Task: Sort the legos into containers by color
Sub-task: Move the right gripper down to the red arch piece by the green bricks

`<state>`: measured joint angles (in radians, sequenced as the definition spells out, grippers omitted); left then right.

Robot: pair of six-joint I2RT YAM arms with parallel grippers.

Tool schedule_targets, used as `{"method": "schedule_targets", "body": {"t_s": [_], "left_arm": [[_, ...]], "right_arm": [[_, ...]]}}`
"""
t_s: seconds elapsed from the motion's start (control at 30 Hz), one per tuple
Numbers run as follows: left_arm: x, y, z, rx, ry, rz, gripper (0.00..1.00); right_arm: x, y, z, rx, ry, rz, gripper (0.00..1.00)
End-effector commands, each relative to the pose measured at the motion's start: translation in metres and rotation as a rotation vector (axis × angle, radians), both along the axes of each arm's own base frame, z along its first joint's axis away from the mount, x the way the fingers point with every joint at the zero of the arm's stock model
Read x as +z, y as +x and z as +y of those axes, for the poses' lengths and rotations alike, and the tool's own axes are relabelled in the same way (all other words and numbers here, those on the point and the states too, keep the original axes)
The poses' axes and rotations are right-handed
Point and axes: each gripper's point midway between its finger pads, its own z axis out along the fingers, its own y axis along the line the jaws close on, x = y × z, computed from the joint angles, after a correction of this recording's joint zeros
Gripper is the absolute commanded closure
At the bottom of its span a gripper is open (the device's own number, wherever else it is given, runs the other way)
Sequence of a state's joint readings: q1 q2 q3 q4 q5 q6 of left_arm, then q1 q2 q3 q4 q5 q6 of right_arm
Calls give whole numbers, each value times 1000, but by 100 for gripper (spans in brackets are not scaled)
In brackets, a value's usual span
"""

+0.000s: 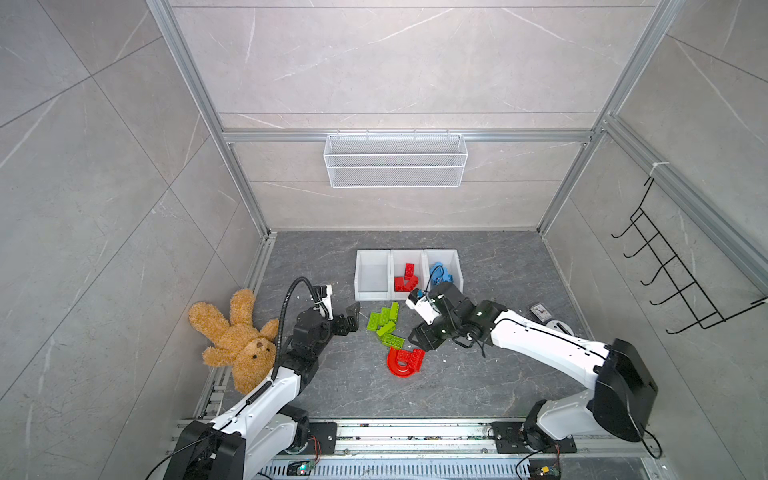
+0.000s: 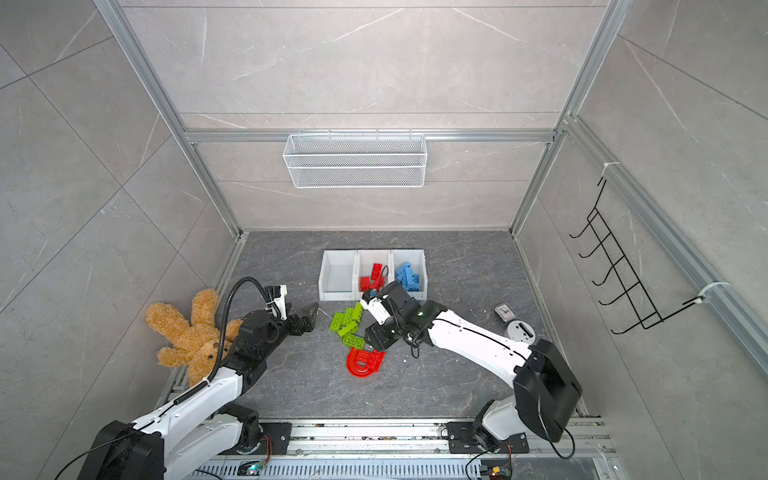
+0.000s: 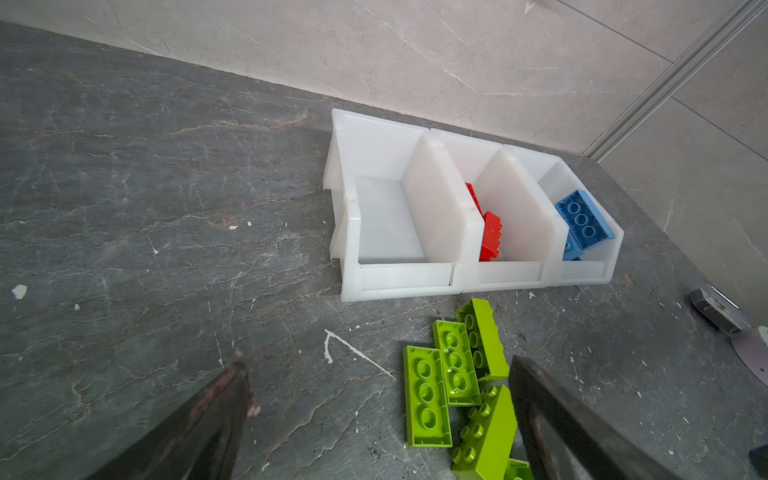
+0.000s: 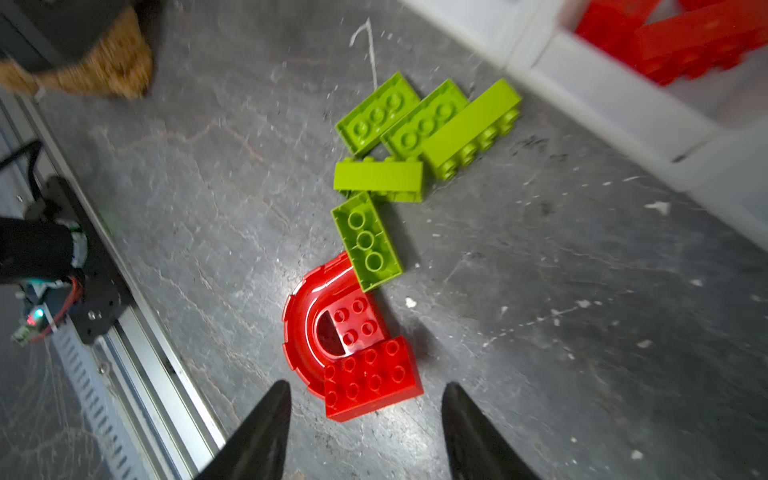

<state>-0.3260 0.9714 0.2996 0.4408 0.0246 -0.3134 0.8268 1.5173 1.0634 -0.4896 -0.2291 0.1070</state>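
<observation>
right gripper (image 4: 366, 385) hangs spread and empty just beside the red brick (image 4: 374, 376), which looks light, stiff and slick; best pinched across its flat long sides. left gripper (image 3: 377, 362) is spread and empty too.

I find no text, label, brand or number that I can read in any view. The small clock (image 2: 503, 311) lying on the surface (image 2: 457, 374) near the right arm shows a pale dial in both top views, but its markings are too small for me to make out. The studs of the red legos (image 4: 370, 378) in the right wrist view are too blurred to show any lettering.
</observation>
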Motion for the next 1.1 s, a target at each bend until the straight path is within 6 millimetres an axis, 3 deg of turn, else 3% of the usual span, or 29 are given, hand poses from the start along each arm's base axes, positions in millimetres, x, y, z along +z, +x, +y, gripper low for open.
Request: {"method": "schedule_targets", "body": {"t_s": [0.0, 0.37, 0.8, 0.97, 1.07], "left_arm": [[13, 0, 7, 35, 3, -59, 1], [17, -3, 18, 89, 16, -78, 1], [18, -4, 22, 107, 18, -86, 1], [16, -3, 20, 101, 20, -76, 1], [15, -2, 19, 99, 19, -73, 1]], "right_arm": [[-19, -18, 18, 163, -89, 18, 36], [-53, -8, 24, 280, -288, 42, 31], [-76, -18, 26, 317, -338, 118, 29], [-67, -18, 15, 287, -364, 89, 27], [-55, -16, 7, 254, -365, 53, 19]]}}
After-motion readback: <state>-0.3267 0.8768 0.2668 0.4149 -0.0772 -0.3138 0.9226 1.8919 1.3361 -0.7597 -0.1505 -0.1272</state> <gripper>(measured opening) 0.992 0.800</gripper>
